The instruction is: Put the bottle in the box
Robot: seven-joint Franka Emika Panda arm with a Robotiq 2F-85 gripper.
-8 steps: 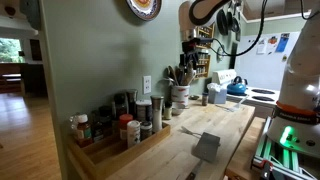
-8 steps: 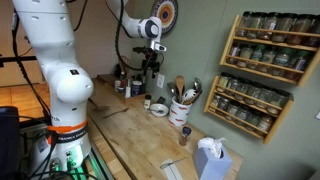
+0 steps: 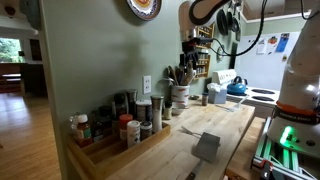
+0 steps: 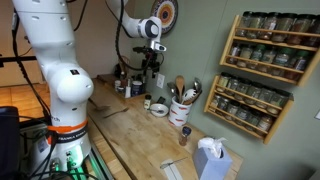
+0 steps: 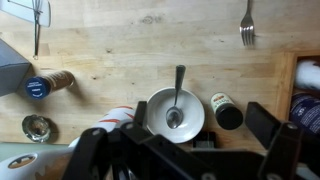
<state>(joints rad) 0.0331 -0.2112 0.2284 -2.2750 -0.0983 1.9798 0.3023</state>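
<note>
In the wrist view my gripper (image 5: pixel 180 140) is open and empty, high above the wooden counter. Between its fingers, far below, are a white bowl (image 5: pixel 175 112) with a spoon and a small dark-capped bottle (image 5: pixel 227 110) standing just right of the bowl. A blue-capped bottle (image 5: pixel 45 85) stands upright at the left. The box, a long light wooden tray (image 3: pixel 112 150), stands against the green wall with several spice jars in it; its edge shows in the wrist view (image 5: pixel 297 75). In an exterior view the gripper (image 4: pixel 152 66) hangs above the bowl (image 4: pixel 158 109).
A utensil crock (image 4: pixel 182 108) stands beside the bowl. A fork (image 5: pixel 246 25) lies on the counter and a small round jar (image 5: pixel 38 127) stands near the blue-capped bottle. A grey spatula, a blue kettle (image 3: pixel 236 88) and wall spice racks (image 4: pixel 265 60) are nearby.
</note>
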